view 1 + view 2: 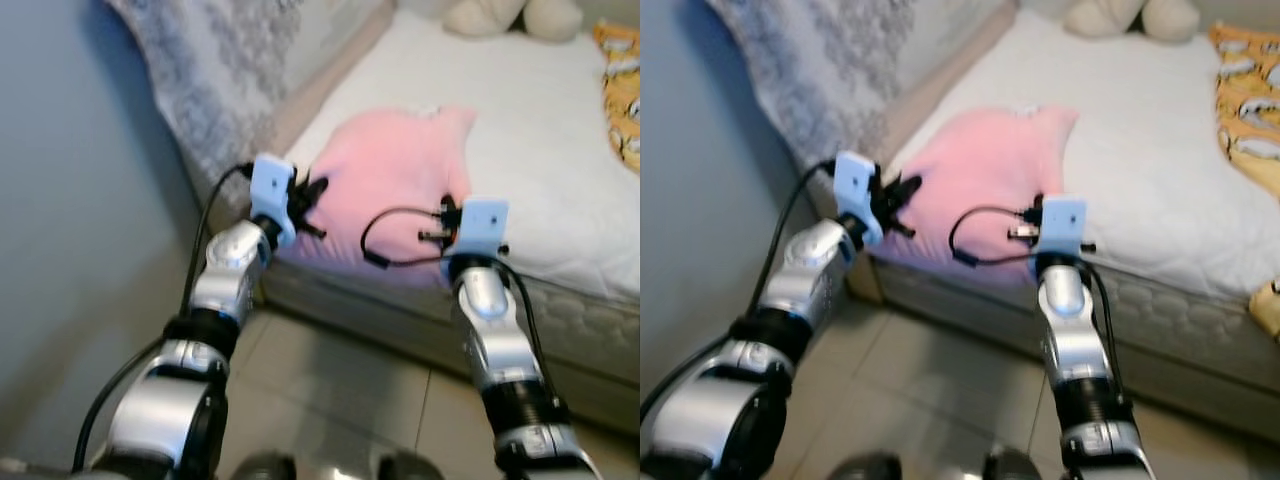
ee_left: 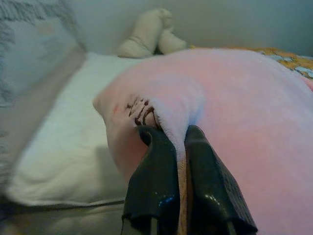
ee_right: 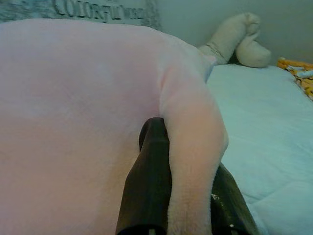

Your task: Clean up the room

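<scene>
While both tools [image 1: 310, 195] pinch, pillow [image 1: 390, 180] lies lengthwise up the bed [image 1: 530, 150].

We see soft, even indoor light, no hard glare. Both eye views are slightly motion-blurred: the grey patterned blanket [image 1: 215, 70] and orange printed cloth [image 1: 620, 90] smear at the edges. The white mattress top [image 1: 520, 140] reads brightest, near washed out. The tiled floor [image 1: 330, 390] under the bed edge sits in dim shadow. Wrist views are dimmer, bluish; the close black fingers [image 2: 156, 186] are soft-focus, and the cream plush toy [image 3: 239, 41] behind is blurred.
</scene>
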